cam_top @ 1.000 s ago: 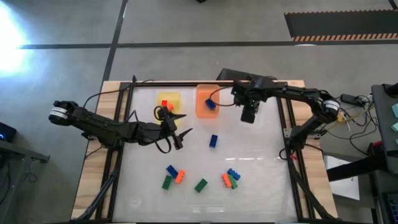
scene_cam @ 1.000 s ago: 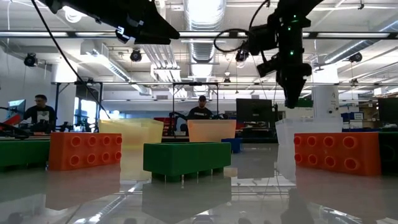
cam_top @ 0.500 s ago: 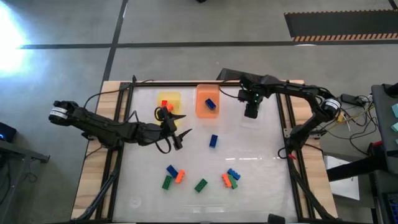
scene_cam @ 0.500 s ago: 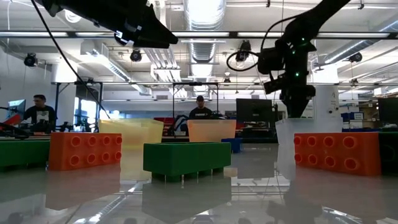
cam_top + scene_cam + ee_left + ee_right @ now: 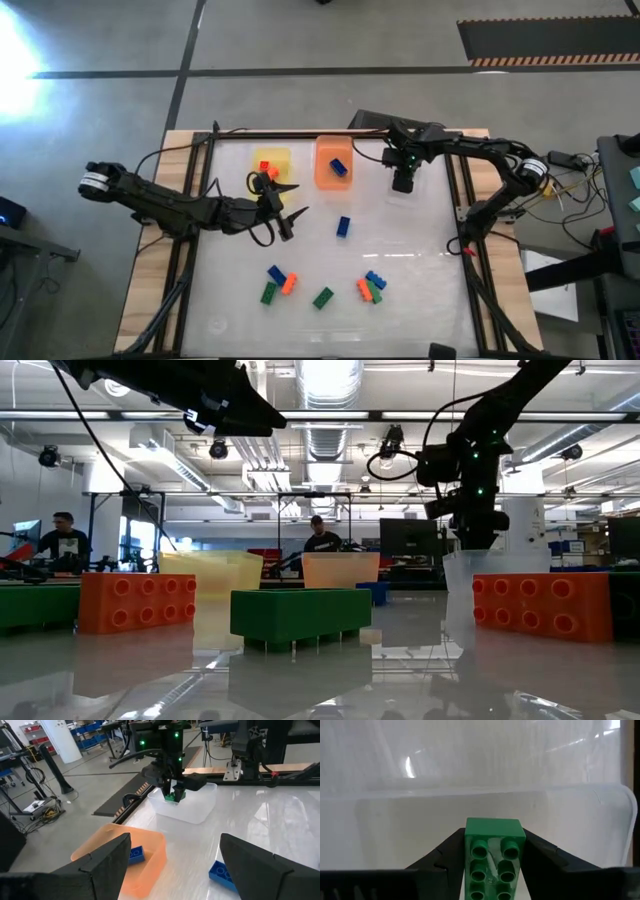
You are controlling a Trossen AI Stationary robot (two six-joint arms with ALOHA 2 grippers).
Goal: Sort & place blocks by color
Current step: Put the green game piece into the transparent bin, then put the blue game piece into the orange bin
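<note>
Leftmost, the left arm reaches in from the tabletop's (image 5: 230,300) left edge, and its left claw (image 5: 290,212) hangs with fingers spread wide and nothing between them, over bare surface just near of the yellow tray (image 5: 271,163). That tray sits at the far edge with an orange block (image 5: 265,167) in it. Just right of it stands the orange tray (image 5: 333,162), holding a blue block (image 5: 339,168); the left wrist view shows the same tray (image 5: 120,851) with the blue piece against its inner wall.

Open room lies in the middle of the tabletop: only a lone blue block (image 5: 343,226) sits there, well apart from both claws. Along the near side the remaining blocks lie in loose groups: a blue, orange and green cluster (image 5: 277,282) at left, a single green block (image 5: 322,297) between, and an orange, green and blue cluster (image 5: 371,287) at right. The near edge beyond them is unoccupied except for a dark object right of centre.

Farther right, the right claw (image 5: 402,181) is lowered over the clear tray (image 5: 186,806) near the far right corner. Its fingers are set narrowly on a green block (image 5: 493,854), gripping its two long sides, with the block inside the tray's rim and close above the floor; whether it touches the floor cannot be told.
</note>
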